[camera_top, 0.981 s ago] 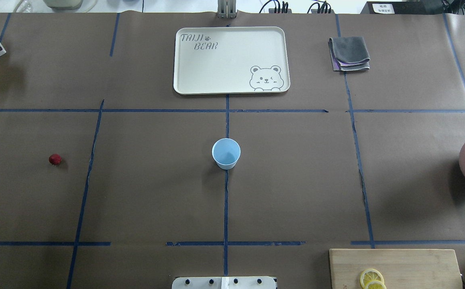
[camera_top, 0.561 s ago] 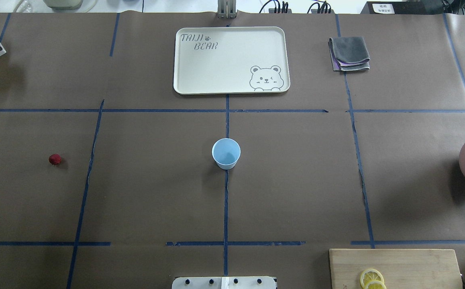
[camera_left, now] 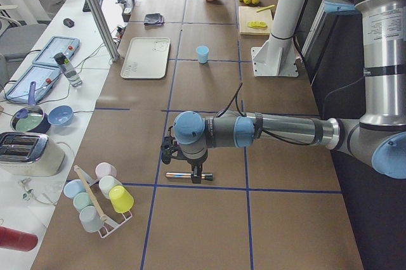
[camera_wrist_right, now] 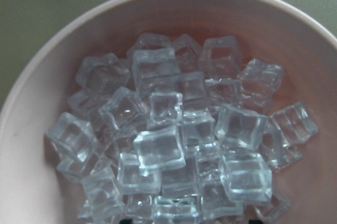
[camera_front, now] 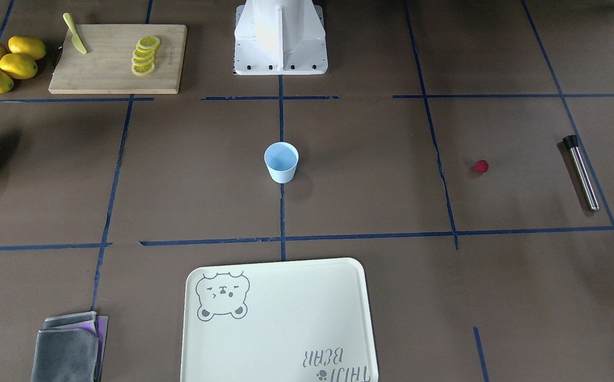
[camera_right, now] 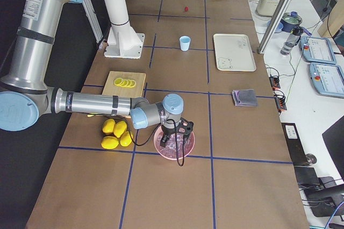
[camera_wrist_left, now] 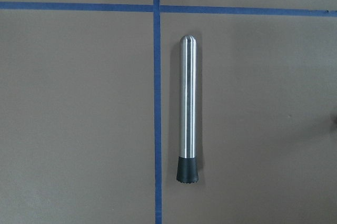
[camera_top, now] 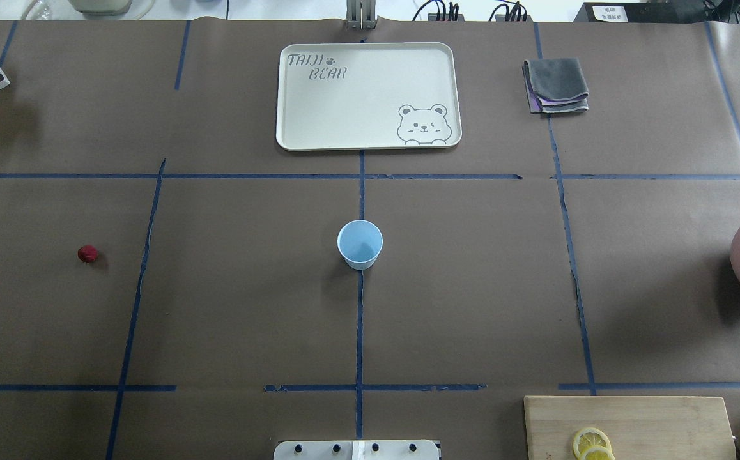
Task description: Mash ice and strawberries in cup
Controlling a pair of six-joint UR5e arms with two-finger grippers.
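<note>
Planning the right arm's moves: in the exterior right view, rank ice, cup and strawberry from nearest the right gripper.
1. Ice, in the pink bowl directly under the right gripper.
2. Cup, mid-table.
3. Strawberry, at the far end.

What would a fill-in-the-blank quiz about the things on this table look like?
The pale blue cup is ____ inside.
The ice is piled in a ____ bowl.
The strawberry lies on the table, coloured ____.
The cream tray shows a drawn ____.
Missing words: empty; pink; red; bear.
</note>
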